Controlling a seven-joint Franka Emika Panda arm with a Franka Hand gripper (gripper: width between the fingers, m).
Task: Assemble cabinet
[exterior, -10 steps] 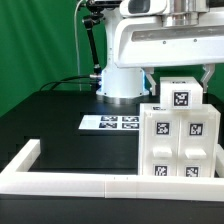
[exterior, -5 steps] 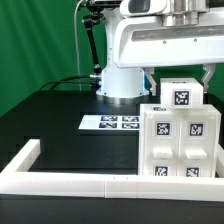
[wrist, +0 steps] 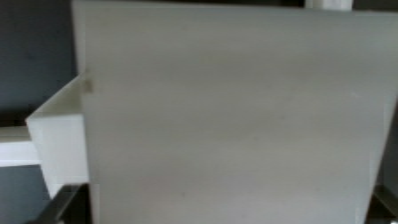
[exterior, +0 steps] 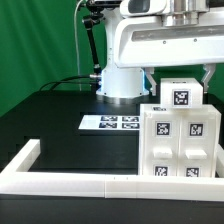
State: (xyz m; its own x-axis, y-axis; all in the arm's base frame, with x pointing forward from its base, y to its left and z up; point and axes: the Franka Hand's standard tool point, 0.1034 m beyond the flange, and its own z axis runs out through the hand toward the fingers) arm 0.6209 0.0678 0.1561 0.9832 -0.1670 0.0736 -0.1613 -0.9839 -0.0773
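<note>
The white cabinet body [exterior: 178, 143] stands at the exterior view's right and shows two tall fronts side by side, each with two tags. A small white tagged block [exterior: 182, 95] sits on top of it. My gripper [exterior: 180, 80] comes down from above, with a dark finger on each side of this block, and seems shut on it. In the wrist view the block's plain white face [wrist: 231, 110] fills nearly the whole picture. A dark finger [wrist: 61, 203] shows on each side of it, at the lower corners. The gripper [wrist: 222, 215] itself is mostly covered.
The marker board [exterior: 110, 122] lies flat on the black table [exterior: 50, 120], to the exterior view's left of the cabinet. A long white rail [exterior: 60, 180] borders the table's front and left. The arm's white base [exterior: 122, 80] stands behind, before a green curtain.
</note>
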